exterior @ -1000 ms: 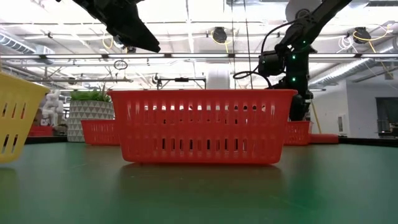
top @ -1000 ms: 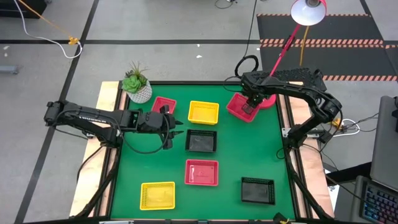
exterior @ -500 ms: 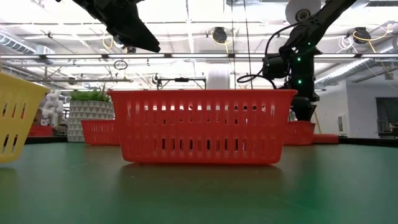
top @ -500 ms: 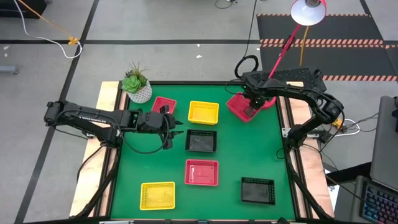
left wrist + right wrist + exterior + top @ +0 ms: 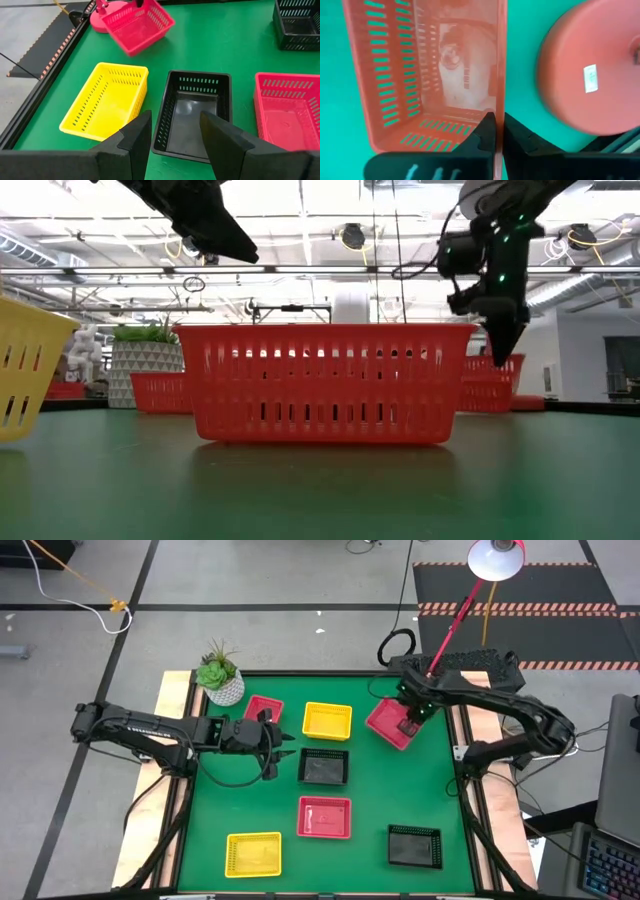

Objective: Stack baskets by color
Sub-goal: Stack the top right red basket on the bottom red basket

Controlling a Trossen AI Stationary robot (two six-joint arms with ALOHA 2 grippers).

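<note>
Seen from above, one basket (image 5: 324,766) sits near the table's (image 5: 420,790) centre. Others lie at 11 (image 5: 263,708), 12 (image 5: 327,720), 6 (image 5: 324,816), 7 (image 5: 253,853) and 4 o'clock (image 5: 414,846); another (image 5: 391,723) is held up at 2 o'clock.

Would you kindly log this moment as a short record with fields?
right tool: shut on the rim of a red basket, held tilted, clear of the mat, beside the lamp base
left tool: open, empty, hovering beside the black basket
loose on mat: two red, two yellow, two black baskets visible
stacks visible: none
</note>
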